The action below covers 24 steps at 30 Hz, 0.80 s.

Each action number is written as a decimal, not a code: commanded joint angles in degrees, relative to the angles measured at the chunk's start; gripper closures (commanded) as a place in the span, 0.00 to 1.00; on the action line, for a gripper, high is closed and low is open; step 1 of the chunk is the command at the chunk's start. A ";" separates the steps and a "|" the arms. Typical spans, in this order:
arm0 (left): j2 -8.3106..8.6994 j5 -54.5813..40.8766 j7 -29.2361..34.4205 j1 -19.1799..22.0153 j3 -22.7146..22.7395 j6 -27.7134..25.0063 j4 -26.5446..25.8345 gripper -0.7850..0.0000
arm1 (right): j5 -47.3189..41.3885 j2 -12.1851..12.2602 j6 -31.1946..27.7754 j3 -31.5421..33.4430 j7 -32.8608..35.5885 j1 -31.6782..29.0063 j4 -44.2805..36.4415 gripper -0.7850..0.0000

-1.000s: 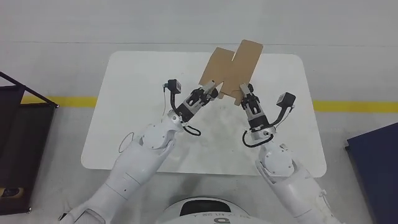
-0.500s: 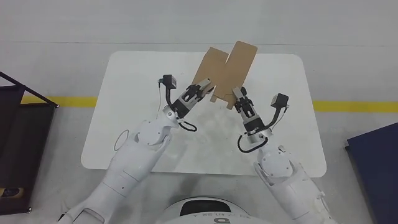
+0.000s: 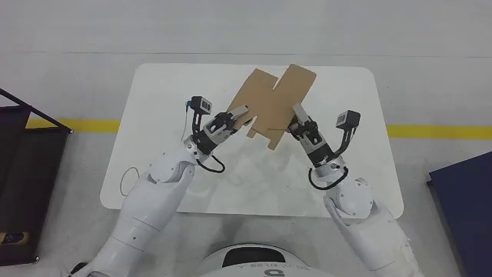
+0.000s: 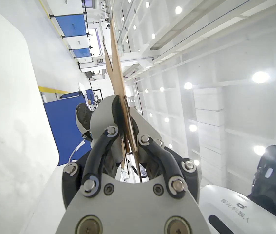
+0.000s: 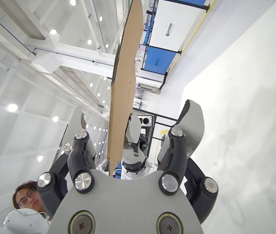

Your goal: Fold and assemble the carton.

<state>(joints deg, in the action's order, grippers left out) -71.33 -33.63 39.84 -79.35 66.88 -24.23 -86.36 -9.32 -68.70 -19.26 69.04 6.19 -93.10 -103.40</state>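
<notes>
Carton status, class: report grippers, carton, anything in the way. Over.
Left gripper shut on carton. Right gripper open, jaws astride the carton's edge. Carton flat, unfolded, held above the table. Nothing blocking.

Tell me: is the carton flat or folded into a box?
Flat: the carton is a thin edge-on sheet in both wrist views, left gripper jaws shut on it.
</notes>
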 commanded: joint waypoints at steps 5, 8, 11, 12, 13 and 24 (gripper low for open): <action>0.88 -1.35 6.67 -1.34 2.61 2.44 -0.82 1.00 | -4.28 0.41 0.06 3.58 5.03 0.37 1.11 0.23; 1.26 -0.21 8.99 -1.79 3.47 2.88 -0.85 1.00 | -7.17 0.63 1.08 4.97 8.95 1.06 2.04 0.32; 1.52 0.75 10.80 -2.11 3.90 2.90 -0.97 1.00 | -9.34 0.82 2.36 6.00 12.66 1.73 2.81 0.47; 1.60 0.83 11.54 -2.18 3.98 2.92 -1.04 1.00 | -10.05 0.87 2.76 6.24 13.78 1.88 3.02 0.50; 1.67 0.80 12.19 -2.26 4.10 2.80 -1.14 1.00 | -10.63 0.91 3.08 6.56 14.53 2.04 3.24 0.51; 2.27 1.71 14.81 -2.51 5.40 1.94 -0.79 1.00 | -11.72 1.16 4.99 8.26 18.50 2.49 4.29 1.00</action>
<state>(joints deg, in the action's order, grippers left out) -69.09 -31.99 54.66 -81.87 72.26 -22.25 -87.17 -21.07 -67.57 -14.40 77.19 24.39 -90.56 -99.07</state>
